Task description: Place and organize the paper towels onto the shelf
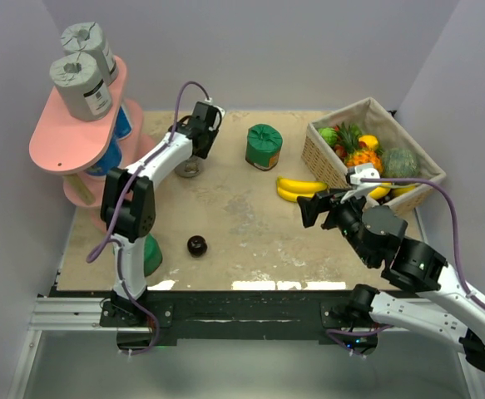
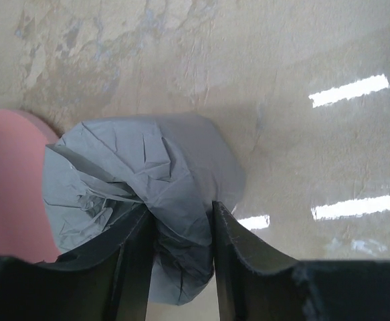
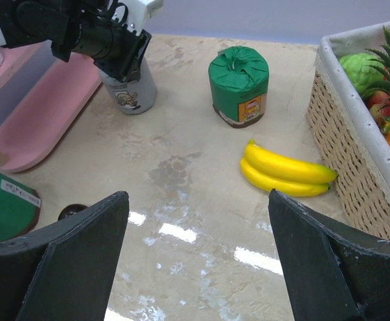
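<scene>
The pink two-tier shelf [image 1: 67, 141] stands at the far left, with two grey paper towels [image 1: 82, 83] upright on its top board. White-and-blue rolls [image 1: 126, 125] show partly on the lower board. A third grey roll [image 1: 190, 169] stands on the table beside the shelf. My left gripper [image 2: 181, 207] comes down on it from above, jaws shut on the crumpled wrap [image 2: 148, 167] at its top. One green roll [image 1: 264, 147] stands mid-table and another [image 1: 152, 254] sits by the left arm's base. My right gripper [image 3: 198, 194] hangs open over bare table, holding nothing.
A wicker basket [image 1: 329, 158] of fruit sits at the far right, with a bunch of bananas [image 1: 296, 189] lying in front of it. A small dark ball [image 1: 197, 245] rests near the front left. The shelf's lower board [image 2: 7, 187] lies just left of the held roll.
</scene>
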You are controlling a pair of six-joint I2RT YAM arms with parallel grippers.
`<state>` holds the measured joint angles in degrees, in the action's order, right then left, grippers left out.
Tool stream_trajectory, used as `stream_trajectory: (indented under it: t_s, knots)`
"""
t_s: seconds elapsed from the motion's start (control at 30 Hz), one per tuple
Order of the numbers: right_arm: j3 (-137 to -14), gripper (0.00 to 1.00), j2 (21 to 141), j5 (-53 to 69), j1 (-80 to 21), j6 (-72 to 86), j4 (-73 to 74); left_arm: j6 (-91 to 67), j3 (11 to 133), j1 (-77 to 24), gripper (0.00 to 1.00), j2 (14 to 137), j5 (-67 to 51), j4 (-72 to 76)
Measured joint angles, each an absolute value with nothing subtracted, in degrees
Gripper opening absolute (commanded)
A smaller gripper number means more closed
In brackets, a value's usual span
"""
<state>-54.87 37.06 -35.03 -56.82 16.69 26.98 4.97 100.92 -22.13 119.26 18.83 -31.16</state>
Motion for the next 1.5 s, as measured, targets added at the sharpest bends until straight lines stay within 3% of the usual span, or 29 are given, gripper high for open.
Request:
stream_trajectory:
  t_s: [0.37,0.63,1.13,1.5]
  knots:
    - [-55.18,0.89,38.52,-34.92,-56.82,16.86,26.92,1.85,99.66,-30.33,0.38,96.29,23.44,-44.03]
    - [-55.37,0.88,41.85,-34.44,-56.82,17.28,26.11,0.05,105.1,-30.37,0.4,82.81,26.85,-50.57]
    - [-56.4,0.88,45.76,-31.14,-56.82,19.49,25.19,1.74,120.16,-30.35,0.43,77.56,33.61,-56.42]
    - [-56.58,0.88,47.07,-29.74,-56.82,19.51,24.88,3.42,120.46,-30.35,0.43,71.5,41.58,-57.49]
